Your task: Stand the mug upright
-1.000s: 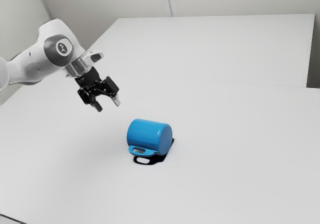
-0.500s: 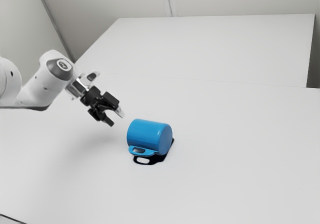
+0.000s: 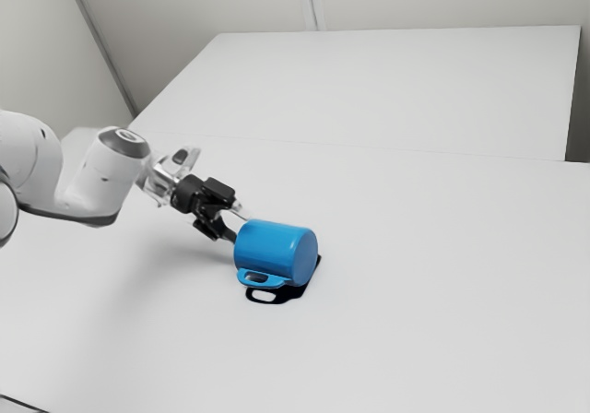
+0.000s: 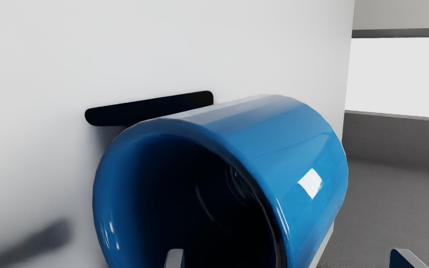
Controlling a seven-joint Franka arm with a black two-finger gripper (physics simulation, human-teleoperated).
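Jaws of the black gripper [image 3: 237, 226] stand wide apart, at the open end of the blue mug [image 3: 277, 252], with a stretch of its wall [image 4: 282, 223] between them. One finger [image 4: 175, 259] appears in front of the mug's mouth [image 4: 184, 193], the other [image 4: 404, 259] outside the body, past the rim [image 4: 261, 193]. How far the first finger reaches into the hollow, I cannot tell, nor whether either finger touches the mug.

The mug lies on its side on the white table [image 3: 415, 284]. In the exterior view its mouth end faces the gripper, toward the exterior view's left, and its closed base [image 3: 305, 256] faces the exterior view's right. Its handle [image 3: 261, 278] is low on the body, on the side toward the exterior camera, and a black shadow [image 3: 293, 292] shows beneath the handle and along the base.

The white arm [image 3: 101, 178] comes in from the exterior view's left and slants down to the gripper, whose tips are right at the mouth end. From the wrist, the camera looks partly into the mug's dark hollow and partly along its glossy outer side, which carries a bright reflection [image 4: 310, 183].
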